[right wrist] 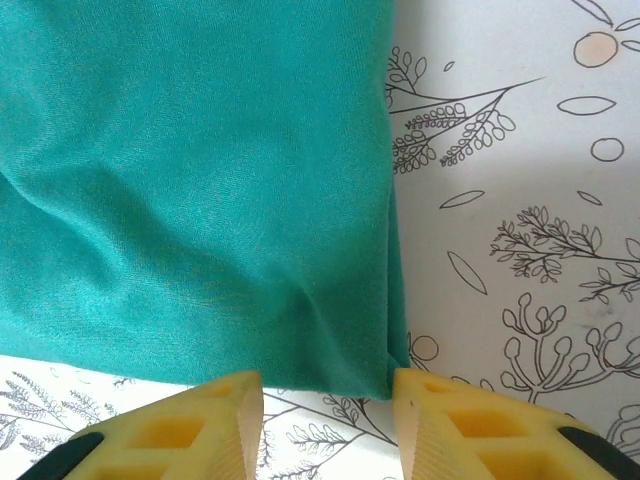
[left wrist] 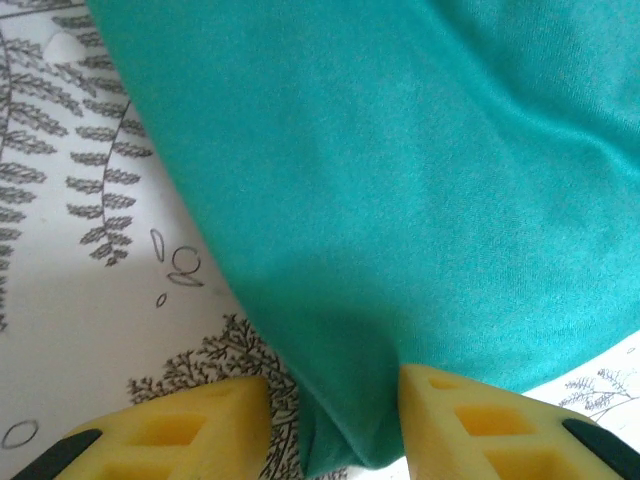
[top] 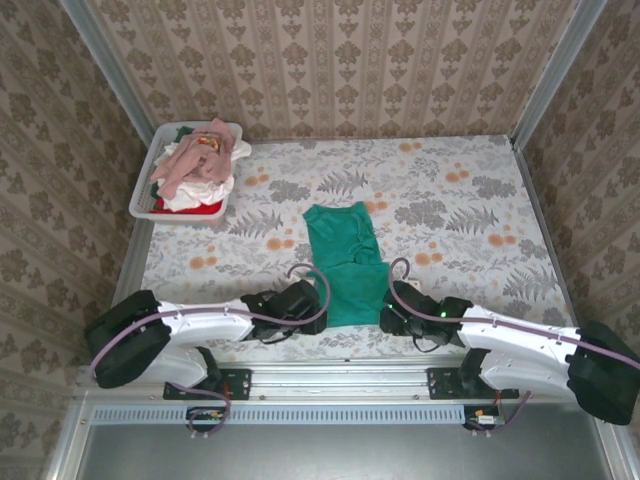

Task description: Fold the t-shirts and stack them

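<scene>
A teal-green t-shirt [top: 345, 260] lies folded into a long strip on the flowered tablecloth, its hem toward me. My left gripper [top: 300, 300] is at the hem's left corner. In the left wrist view the yellow jaws of the left gripper [left wrist: 335, 400] stand apart, and the corner of the teal cloth [left wrist: 400, 180] hangs between them, touching the right finger only. My right gripper [top: 400, 310] is at the hem's right corner. In the right wrist view the right gripper [right wrist: 328, 395] is open, with the edge of the teal hem [right wrist: 190, 200] just at its fingertips.
A white tub [top: 140, 205] at the back left holds a heap of pink, white and red shirts [top: 200, 165]. Patterned walls close in the table on three sides. The tablecloth [top: 460, 220] to the right of the teal shirt is bare.
</scene>
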Motion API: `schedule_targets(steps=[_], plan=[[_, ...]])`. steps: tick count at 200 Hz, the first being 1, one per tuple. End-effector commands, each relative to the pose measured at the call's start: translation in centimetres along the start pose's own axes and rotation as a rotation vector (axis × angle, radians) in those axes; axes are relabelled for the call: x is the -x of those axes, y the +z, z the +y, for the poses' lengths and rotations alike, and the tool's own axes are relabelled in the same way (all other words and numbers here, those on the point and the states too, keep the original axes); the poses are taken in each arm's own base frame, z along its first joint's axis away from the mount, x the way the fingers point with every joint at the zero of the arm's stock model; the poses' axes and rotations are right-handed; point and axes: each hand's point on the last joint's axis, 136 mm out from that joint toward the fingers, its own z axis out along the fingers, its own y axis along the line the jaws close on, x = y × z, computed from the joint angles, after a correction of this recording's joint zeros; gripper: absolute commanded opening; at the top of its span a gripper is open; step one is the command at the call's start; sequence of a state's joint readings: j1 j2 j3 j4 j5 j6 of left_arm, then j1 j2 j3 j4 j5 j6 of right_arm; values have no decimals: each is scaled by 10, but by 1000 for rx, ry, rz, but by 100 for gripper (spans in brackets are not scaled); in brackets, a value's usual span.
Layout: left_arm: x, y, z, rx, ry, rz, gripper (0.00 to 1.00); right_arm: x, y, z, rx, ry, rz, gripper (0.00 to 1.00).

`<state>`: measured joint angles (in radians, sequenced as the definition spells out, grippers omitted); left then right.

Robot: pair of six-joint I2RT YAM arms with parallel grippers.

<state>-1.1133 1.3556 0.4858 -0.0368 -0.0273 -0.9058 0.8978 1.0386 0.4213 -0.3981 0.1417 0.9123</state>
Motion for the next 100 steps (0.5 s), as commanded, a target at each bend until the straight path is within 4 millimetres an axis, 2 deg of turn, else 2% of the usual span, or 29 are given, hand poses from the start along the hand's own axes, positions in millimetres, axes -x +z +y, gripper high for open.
schedule_targets(steps=[1,19,43,67,82,100], plan=[[0,15,-28,-121,-7,4,42,-3,4,2,10,-9,7,35],[0,15,-34,-151,-13,-1,30,-1,3,5,8,-21,12,28],[4,9,-40,-188,-21,-20,13,7,-8,14,15,-39,0,15],[14,-8,-48,-219,-20,-46,5,20,-27,28,58,-36,-44,11],[21,-23,-52,-231,-21,-72,4,28,-37,36,86,-36,-72,9],[28,-38,-47,-207,-34,-96,3,38,-46,45,102,-51,-97,8]])
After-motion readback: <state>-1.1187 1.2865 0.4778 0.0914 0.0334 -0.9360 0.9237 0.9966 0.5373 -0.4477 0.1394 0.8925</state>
